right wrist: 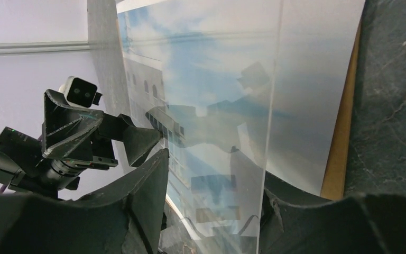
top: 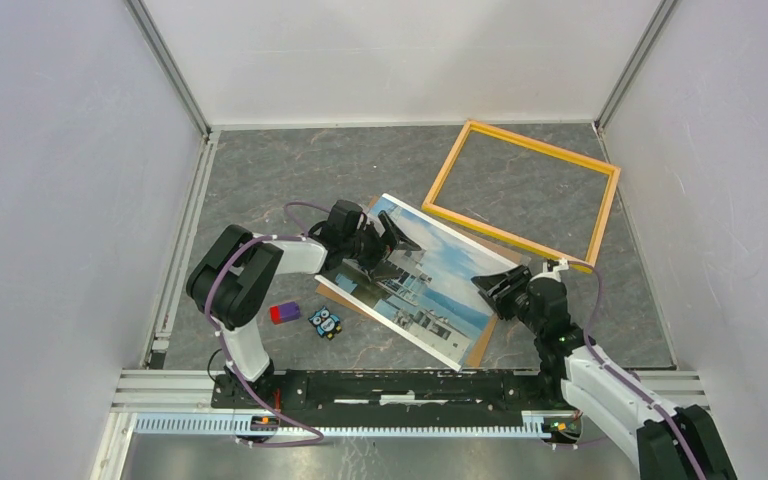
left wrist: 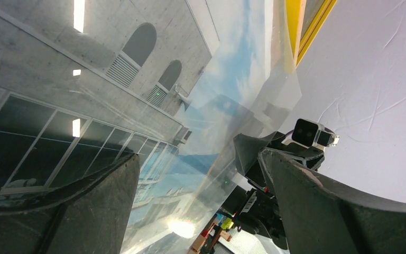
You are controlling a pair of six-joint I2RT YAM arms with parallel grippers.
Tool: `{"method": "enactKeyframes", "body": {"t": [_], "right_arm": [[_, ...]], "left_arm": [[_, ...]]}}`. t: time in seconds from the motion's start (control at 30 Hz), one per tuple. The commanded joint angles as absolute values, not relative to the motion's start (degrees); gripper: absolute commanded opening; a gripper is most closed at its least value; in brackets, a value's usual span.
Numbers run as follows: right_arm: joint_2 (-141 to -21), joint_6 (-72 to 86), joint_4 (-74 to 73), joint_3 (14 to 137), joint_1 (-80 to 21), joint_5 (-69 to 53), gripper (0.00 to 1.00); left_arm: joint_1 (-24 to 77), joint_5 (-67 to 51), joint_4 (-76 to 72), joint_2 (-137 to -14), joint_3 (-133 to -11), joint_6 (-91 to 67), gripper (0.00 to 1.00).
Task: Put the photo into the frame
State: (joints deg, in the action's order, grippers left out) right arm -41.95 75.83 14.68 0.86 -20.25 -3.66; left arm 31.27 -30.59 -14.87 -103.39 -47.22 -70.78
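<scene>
The photo (top: 430,275), a white building under blue sky, lies face up on the brown backing panel (top: 480,348) at the table's middle. The yellow-orange frame (top: 448,166) lies apart from it at the back right. My left gripper (top: 392,243) hovers over the photo's left part and my right gripper (top: 495,290) over its right edge, facing each other. In the left wrist view the jaws (left wrist: 201,211) stand wide apart over the photo (left wrist: 111,79), with a clear glossy sheet (left wrist: 227,137) between them. The right wrist's jaws (right wrist: 211,201) stand partly open around that sheet (right wrist: 227,174).
A purple block (top: 284,312) and a small owl figure (top: 325,322) lie left of the photo's near corner. White walls close in the table on the left, back and right. The backing panel's brown edge (right wrist: 341,143) shows beside the photo.
</scene>
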Motion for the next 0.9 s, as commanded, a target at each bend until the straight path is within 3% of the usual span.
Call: {"method": "enactKeyframes", "body": {"t": [0.0, 0.23, 0.4, 0.7, 0.8, 0.87], "right_arm": [[-40.0, 75.9, 12.1, -0.4, -21.1, -1.1, 0.53], [-32.8, 76.2, 7.5, -0.5, -21.5, 1.2, 0.53], [-32.1, 77.0, 8.8, -1.4, -21.6, 0.5, 0.41], [-31.2, 75.8, 4.2, -0.4, -22.8, 0.2, 0.46], [-29.5, 74.7, 3.3, -0.4, -23.1, 0.9, 0.35], [-28.9, 73.2, 2.7, -0.4, -23.1, 1.6, 0.22]], "left_arm": [[31.7, -30.1, -14.3, -101.4, -46.6, -71.1, 1.00], [31.7, -30.4, -14.9, -101.2, -46.6, -71.2, 1.00], [31.7, -30.9, -16.1, -100.8, -46.6, -71.5, 1.00], [31.7, -30.7, -16.1, -99.3, -47.3, -69.8, 1.00], [31.7, -30.8, -15.9, -97.7, -48.4, -68.1, 1.00], [31.6, -29.6, -13.2, -95.3, -50.0, -64.7, 1.00]]}}
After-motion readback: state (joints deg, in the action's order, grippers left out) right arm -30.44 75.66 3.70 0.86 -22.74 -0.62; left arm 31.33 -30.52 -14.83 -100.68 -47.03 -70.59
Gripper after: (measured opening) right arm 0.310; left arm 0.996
